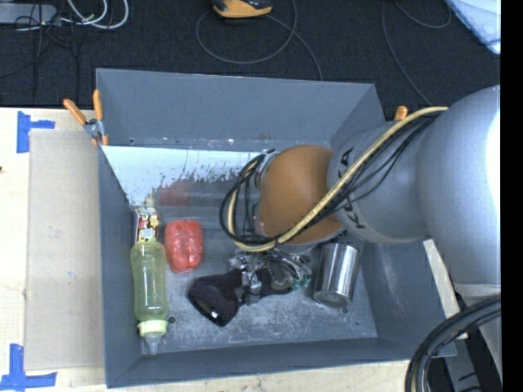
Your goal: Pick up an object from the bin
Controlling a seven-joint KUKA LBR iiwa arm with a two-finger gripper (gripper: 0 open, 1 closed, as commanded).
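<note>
My gripper (263, 276) is low in the bin's front middle, under the arm's orange cover. Its left side meets the right end of a black, lumpy object (216, 297) lying on the floor; whether it grips that object is unclear. A shiny metal can (335, 273) lies tilted just to the gripper's right. Left of the black object rests a red, ridged, soft-looking piece (184, 244).
A clear yellowish plastic bottle (149, 287) lies along the left wall, cap toward the front. At its far end sits a small red-and-white item (147, 228). The arm and its cables cover the bin's right back part.
</note>
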